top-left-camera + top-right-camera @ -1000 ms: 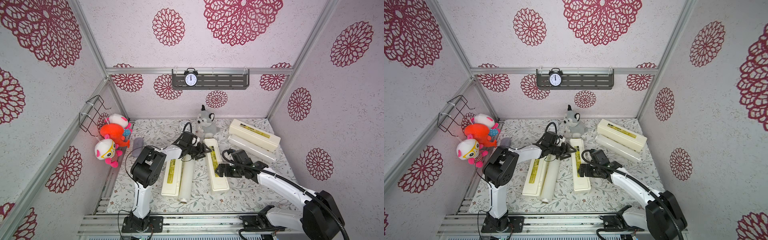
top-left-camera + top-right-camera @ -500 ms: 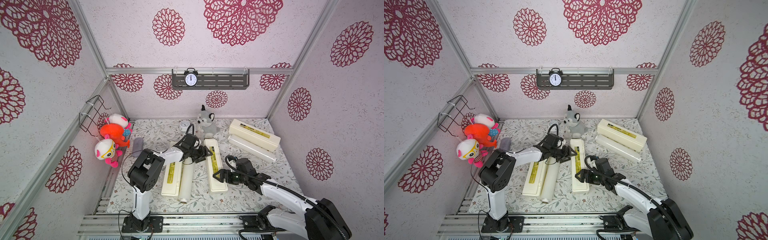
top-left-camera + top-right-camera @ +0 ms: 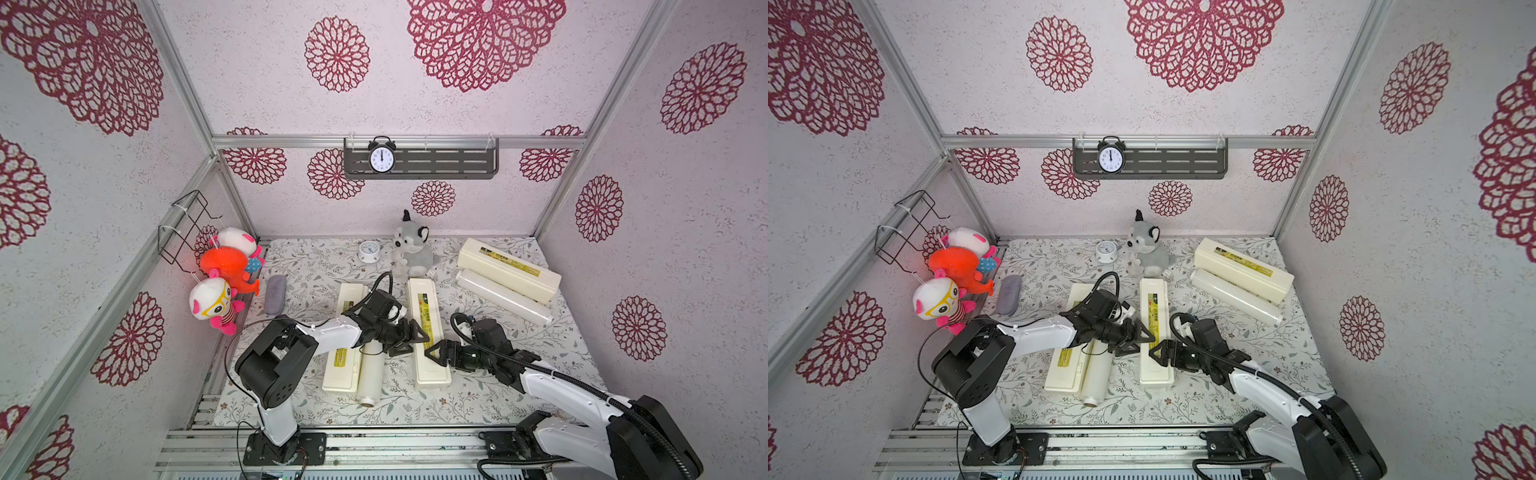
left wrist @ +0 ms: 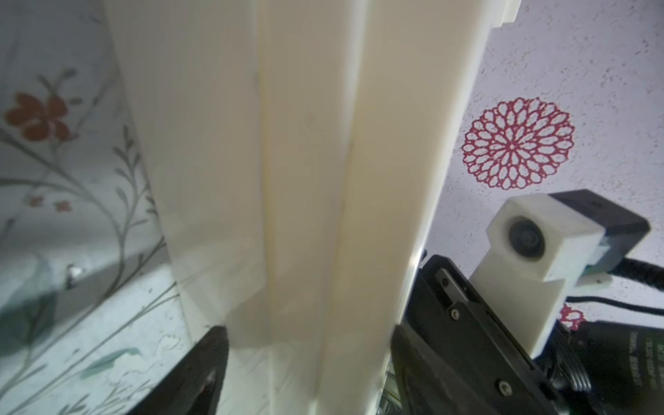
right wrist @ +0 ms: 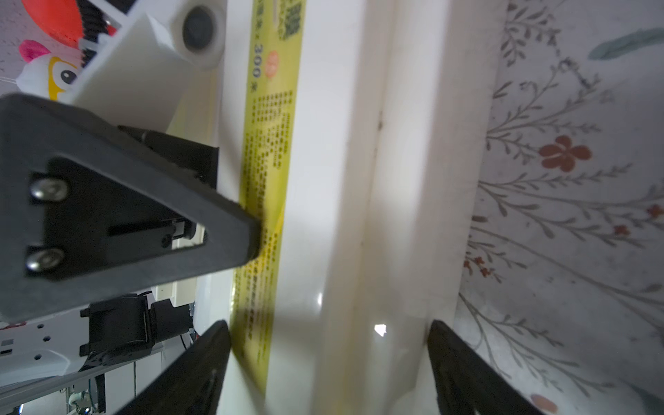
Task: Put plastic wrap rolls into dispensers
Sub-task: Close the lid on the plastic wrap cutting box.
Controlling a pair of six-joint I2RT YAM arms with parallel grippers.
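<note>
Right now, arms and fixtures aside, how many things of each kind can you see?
Dispensers: 3
Rolls in view: 2
Plush toys: 4
Clocks: 2
Pouch: 1
Total: 12

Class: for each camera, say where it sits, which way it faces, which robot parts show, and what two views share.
Both top views: high at the front, facing down toward the back wall; left arm, right arm, left hand, right hand.
Left wrist: on the left arm, facing the middle dispenser's side; left fingertips, right arm's camera.
Right wrist: on the right arm, facing that dispenser's label; right fingertips, a left finger.
Shared: both wrist views see the middle dispenser.
</note>
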